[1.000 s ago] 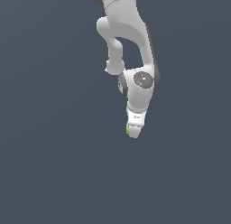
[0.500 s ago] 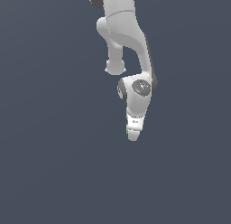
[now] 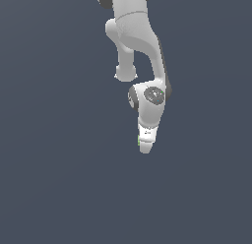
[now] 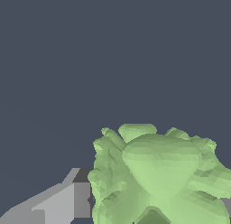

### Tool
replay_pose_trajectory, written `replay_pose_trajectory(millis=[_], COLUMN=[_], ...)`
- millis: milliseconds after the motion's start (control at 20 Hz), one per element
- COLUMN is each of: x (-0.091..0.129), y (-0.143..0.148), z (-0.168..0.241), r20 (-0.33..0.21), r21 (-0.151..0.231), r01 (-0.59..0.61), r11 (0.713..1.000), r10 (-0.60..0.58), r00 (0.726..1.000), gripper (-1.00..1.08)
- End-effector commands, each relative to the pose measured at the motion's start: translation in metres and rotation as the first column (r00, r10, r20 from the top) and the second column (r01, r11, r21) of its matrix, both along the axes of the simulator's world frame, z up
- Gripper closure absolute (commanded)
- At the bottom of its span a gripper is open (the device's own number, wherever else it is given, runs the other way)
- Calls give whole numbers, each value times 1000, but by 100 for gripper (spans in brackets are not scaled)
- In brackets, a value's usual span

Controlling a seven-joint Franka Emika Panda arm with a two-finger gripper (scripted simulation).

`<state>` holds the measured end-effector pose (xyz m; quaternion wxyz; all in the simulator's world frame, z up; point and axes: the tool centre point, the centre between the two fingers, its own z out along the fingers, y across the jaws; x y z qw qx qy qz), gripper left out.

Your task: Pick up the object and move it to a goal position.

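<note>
Claw (image 3: 145, 148) no higher than before, green chunk (image 4: 158, 178) gripped (no legible markings)

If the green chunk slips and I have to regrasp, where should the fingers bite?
Probably across its broad lumpy middle, as now: the green chunk sits between the fingers of the gripper. Come straight along the wrist axis; the bumps give flat pads little seat, so press on the fuller bulges.

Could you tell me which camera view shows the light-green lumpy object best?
The wrist view: the light-green object fills much of the picture, its bumpy surface clear, beside a grey finger. In the exterior view only a green sliver shows at the gripper, mostly hidden behind it.
</note>
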<state>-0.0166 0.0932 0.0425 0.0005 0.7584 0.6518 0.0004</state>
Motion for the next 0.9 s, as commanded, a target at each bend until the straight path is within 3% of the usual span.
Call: replay_pose_trajectory(millis=[0, 400, 850], x=[0, 10, 38], y=[0, 12, 44], z=[0, 19, 70], r20=[0, 0, -1], r21=[0, 1, 2], r01=[0, -1, -1], r11=[1000, 1000, 1000], r10=[0, 1, 1], r00=[1000, 1000, 1000], gripper=[108, 108, 108])
